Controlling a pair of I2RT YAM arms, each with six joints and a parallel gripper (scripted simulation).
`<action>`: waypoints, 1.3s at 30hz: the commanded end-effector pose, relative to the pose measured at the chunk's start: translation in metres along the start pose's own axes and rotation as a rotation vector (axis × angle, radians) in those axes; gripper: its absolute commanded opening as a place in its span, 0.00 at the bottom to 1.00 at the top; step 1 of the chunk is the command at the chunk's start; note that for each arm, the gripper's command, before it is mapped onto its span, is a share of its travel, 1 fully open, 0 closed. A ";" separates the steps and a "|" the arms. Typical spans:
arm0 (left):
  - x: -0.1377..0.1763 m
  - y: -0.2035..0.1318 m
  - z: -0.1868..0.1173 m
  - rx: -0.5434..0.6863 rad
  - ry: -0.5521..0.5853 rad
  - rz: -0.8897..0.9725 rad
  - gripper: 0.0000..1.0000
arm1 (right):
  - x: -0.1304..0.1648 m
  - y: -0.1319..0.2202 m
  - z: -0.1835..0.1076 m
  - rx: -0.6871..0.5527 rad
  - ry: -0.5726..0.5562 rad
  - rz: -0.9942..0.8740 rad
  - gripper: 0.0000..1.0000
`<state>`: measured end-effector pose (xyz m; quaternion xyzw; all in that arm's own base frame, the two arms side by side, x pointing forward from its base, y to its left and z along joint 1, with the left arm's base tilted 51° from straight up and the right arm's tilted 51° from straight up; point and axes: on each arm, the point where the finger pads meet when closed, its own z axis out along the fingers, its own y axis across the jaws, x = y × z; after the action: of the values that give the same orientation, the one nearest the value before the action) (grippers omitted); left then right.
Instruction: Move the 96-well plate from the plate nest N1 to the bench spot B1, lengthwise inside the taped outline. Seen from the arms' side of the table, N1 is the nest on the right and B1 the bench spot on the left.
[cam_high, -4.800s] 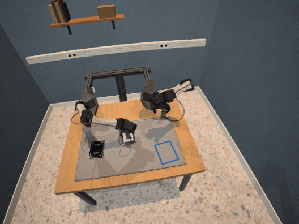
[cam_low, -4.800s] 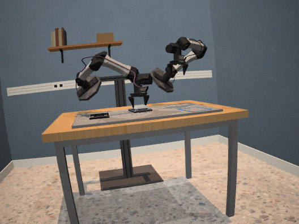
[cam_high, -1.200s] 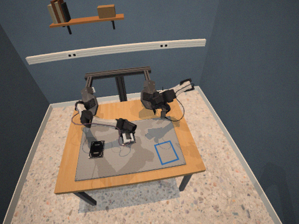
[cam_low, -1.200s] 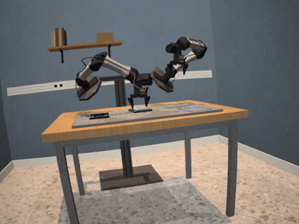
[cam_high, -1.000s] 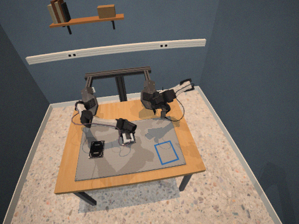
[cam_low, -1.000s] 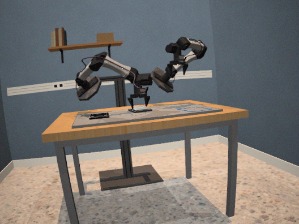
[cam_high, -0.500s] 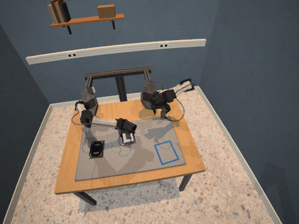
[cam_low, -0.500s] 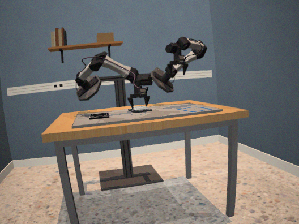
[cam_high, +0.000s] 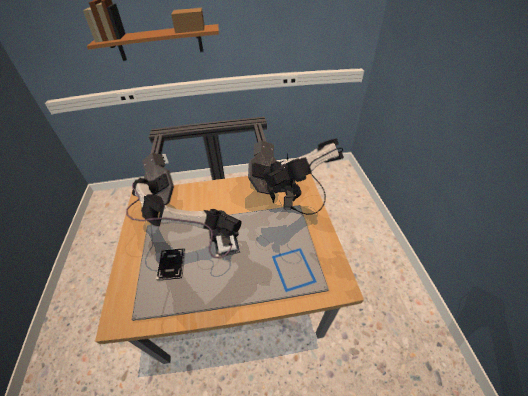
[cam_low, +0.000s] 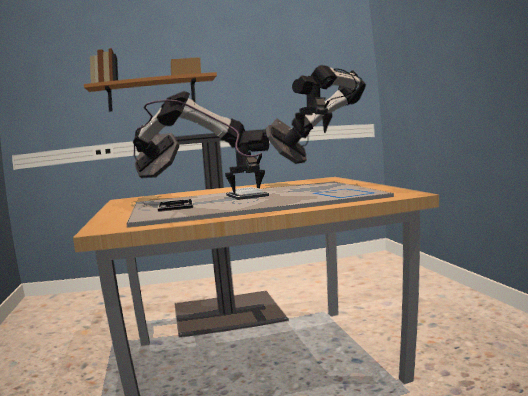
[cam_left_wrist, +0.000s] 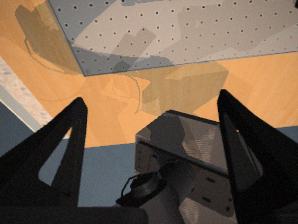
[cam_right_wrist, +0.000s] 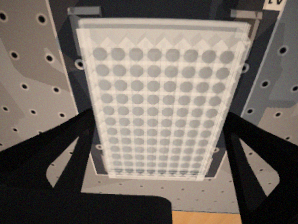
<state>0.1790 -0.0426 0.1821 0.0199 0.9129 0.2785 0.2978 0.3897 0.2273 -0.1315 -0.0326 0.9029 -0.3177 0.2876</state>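
The clear-white 96-well plate (cam_high: 227, 247) (cam_low: 251, 191) (cam_right_wrist: 162, 75) sits in a dark nest (cam_low: 250, 196) (cam_right_wrist: 165, 7) near the mat's middle. My right gripper (cam_low: 246, 189) (cam_right_wrist: 159, 117) is open directly above it, with one fingertip at each long side; contact cannot be told. My left gripper (cam_high: 281, 199) (cam_low: 313, 125) (cam_left_wrist: 149, 99) is open and empty, raised near its own base, away from the plate. The blue taped outline (cam_high: 279, 272) (cam_low: 336, 196) lies on the mat at the picture's right in the top view, with nothing inside it.
A second dark nest (cam_high: 170, 264) (cam_low: 175, 202), holding no plate, lies at the picture's left on the grey perforated mat (cam_high: 200, 295) (cam_low: 145, 215). The wooden table edge (cam_high: 225, 319) surrounds the mat. The left arm's base shows low in the left wrist view.
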 end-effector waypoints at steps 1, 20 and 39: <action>-0.004 0.003 -0.006 -0.072 0.004 -0.011 1.00 | -0.004 -0.004 -0.005 0.002 -0.010 0.003 1.00; -0.004 0.003 -0.006 -0.072 0.004 -0.011 1.00 | -0.005 0.008 -0.030 -0.024 -0.031 -0.003 1.00; -0.004 0.003 -0.006 -0.072 0.004 -0.011 1.00 | -0.006 0.008 -0.060 -0.035 -0.026 0.003 1.00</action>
<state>0.1790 -0.0426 0.1821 0.0199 0.9129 0.2785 0.2978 0.3735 0.2491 -0.1096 -0.0355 0.9024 -0.3125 0.2945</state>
